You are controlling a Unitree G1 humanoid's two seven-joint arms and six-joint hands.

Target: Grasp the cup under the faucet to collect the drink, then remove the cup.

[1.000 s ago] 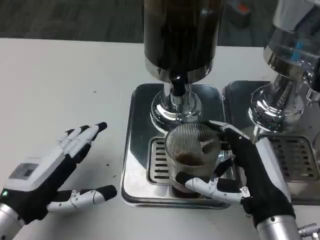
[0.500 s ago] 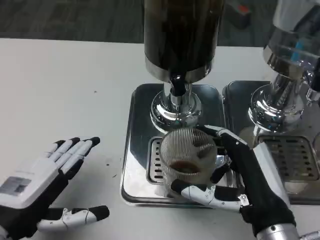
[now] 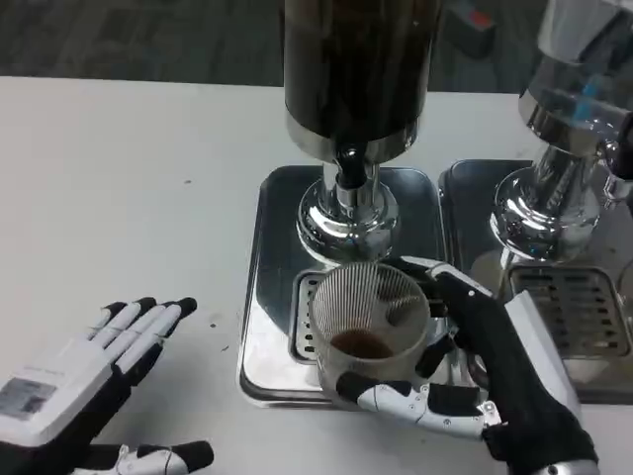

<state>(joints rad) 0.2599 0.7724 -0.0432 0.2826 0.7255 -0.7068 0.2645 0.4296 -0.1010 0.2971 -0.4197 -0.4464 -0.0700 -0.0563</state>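
my right hand [image 3: 495,381] wraps the ribbed clear cup [image 3: 368,332], dark drink inside | cup over the steel drip tray's [image 3: 272,297] front edge | my left hand [image 3: 84,396] spread wide, holding nothing

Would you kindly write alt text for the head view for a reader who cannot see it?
The right hand grips a clear ribbed plastic cup holding a little dark drink, over the shiny steel drip tray below the dark dispenser's faucet. The left hand moves open over the white table.
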